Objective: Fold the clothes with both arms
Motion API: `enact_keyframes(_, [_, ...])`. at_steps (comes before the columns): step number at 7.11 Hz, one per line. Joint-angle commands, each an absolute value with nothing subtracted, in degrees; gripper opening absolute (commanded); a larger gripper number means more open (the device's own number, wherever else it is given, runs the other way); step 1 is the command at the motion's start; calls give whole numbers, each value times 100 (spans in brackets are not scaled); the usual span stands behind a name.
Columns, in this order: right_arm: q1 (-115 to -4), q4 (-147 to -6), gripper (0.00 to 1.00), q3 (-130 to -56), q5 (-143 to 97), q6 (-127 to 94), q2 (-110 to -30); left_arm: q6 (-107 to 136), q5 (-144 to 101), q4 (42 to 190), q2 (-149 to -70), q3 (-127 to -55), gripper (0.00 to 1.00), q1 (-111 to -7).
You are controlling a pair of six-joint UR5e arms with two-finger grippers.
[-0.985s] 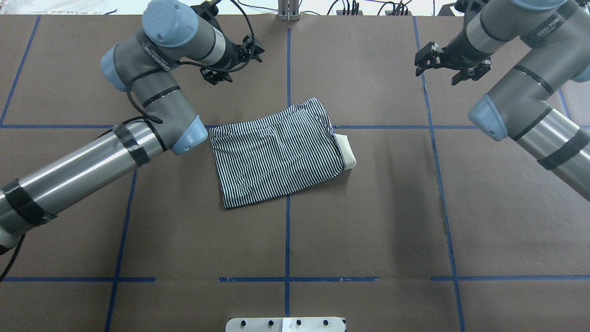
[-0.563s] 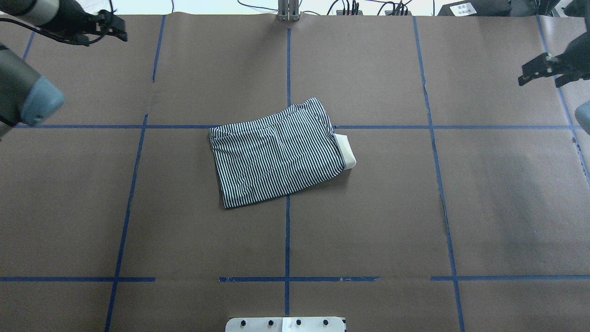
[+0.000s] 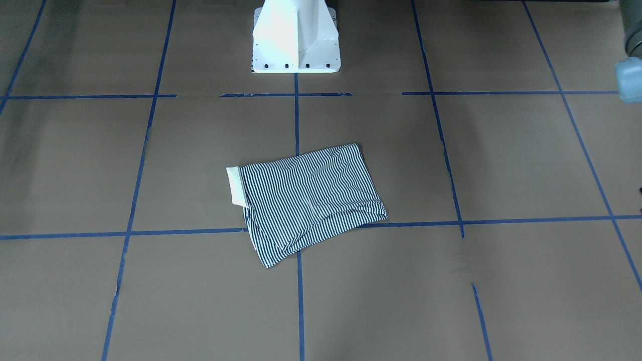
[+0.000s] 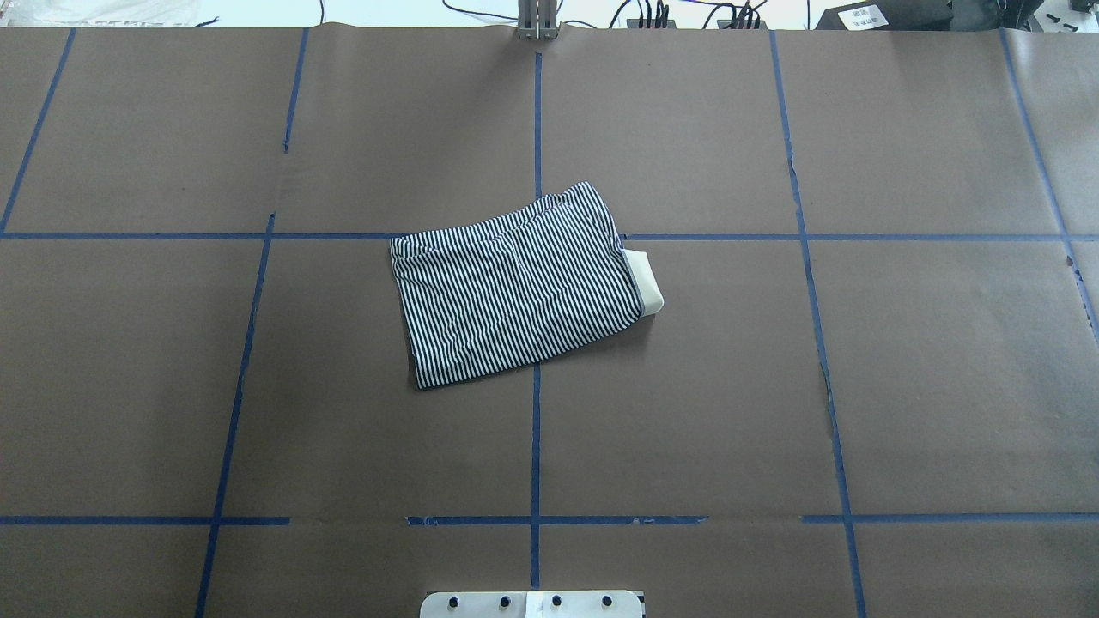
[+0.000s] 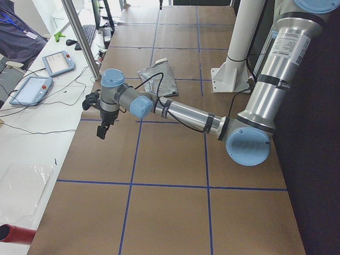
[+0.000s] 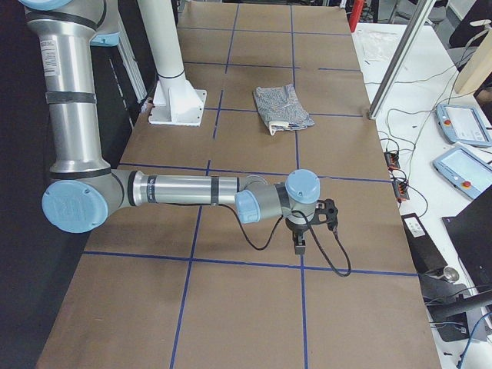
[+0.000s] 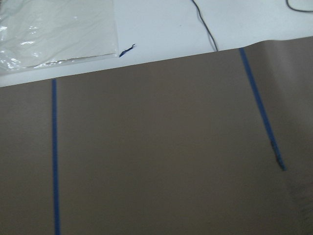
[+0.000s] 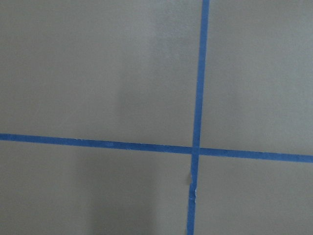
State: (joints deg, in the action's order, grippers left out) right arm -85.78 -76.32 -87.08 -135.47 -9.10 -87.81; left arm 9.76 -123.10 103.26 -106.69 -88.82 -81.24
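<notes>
The left arm [image 5: 186,114] is spread wide: its upper arm drops steeply from the shoulder to a low elbow, and the forearm runs out nearly level to the wrist. The left gripper [image 5: 101,131] hangs from that wrist with its fingers pointing down; its jaws stand wide apart. The right arm [image 6: 184,190] mirrors this pose, upper arm near upright and forearm level. The right gripper [image 6: 299,246] also points down, its jaws equally wide apart.

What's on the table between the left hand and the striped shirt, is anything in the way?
Nothing visible. In the left side view, the left hand hangs over the table apart from the folded shirt, and only bare brown paper lies between them.
</notes>
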Motion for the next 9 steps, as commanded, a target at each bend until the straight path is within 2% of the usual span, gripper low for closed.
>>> enact_keyframes(1, [-8876,-8162,100,-8824,-13570,-468,-8912,-156,-13012,10266,-10110,-8912,100,-8551])
enact_keyframes(3, [-9087,-8394,100,-9077,-13527,-396,-8947,-158,-13157,10658,-9845,-8930,100,-8649])
enact_keyframes(5, [-8914,-8305,100,-9000,-13430,-404,-8895,-210,-13149,10933,-9582,-8930,100,-8657])
enact_keyframes(8, [-8921,-9312,100,-9736,-13597,-676,-8859,-149,-12920,10767,-9318,-8718,100,-8657])
enact_keyframes(9, [-8921,-9299,100,-9712,-13579,-677,-8903,-149,-12911,10488,-9360,-8719,100,-8649])
